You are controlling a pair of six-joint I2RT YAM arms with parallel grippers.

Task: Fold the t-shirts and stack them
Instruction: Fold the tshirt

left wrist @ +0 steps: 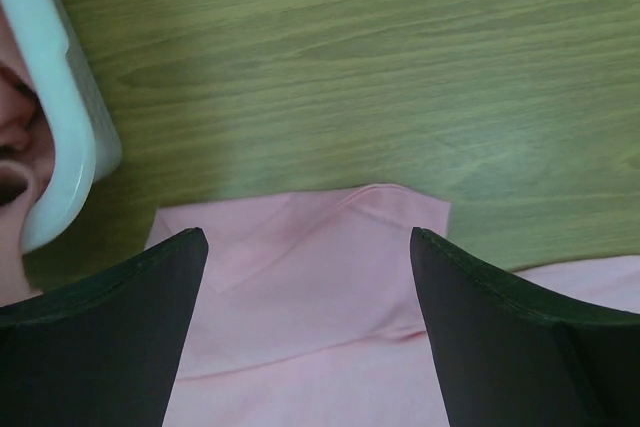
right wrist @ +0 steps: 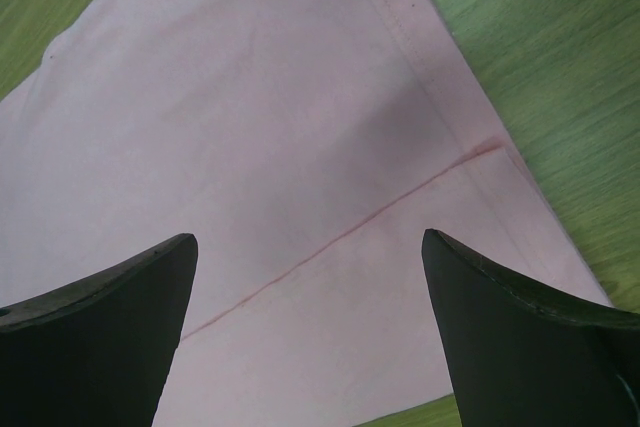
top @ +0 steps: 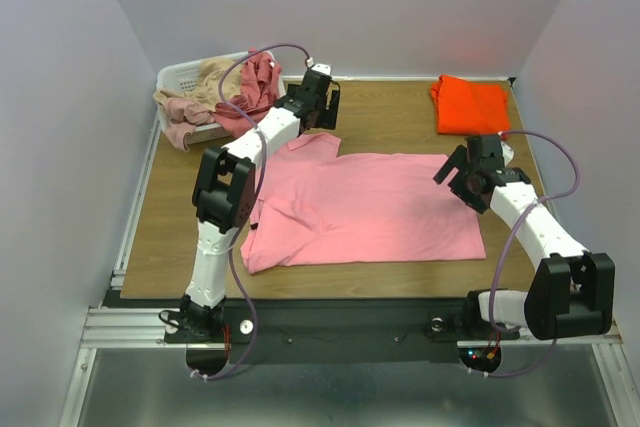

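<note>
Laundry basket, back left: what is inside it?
Crumpled cloth fills the white basket: a tan shirt, a dusty rose shirt spilling over its near rim, and a deeper rose shirt on the right. Anything beneath them, and the basket floor, is covered.

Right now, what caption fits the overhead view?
Left gripper and right gripper open above a pink t-shirt, orange t-shirt folded beyond.

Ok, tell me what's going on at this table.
The robot is partway through folding t-shirts. A pink t-shirt lies spread flat on the table. The left hand, open, is over its far sleeve and the right hand, open, over its right edge; neither grips anything. An orange t-shirt lies folded far right, and more t-shirts wait in the white basket.
</note>
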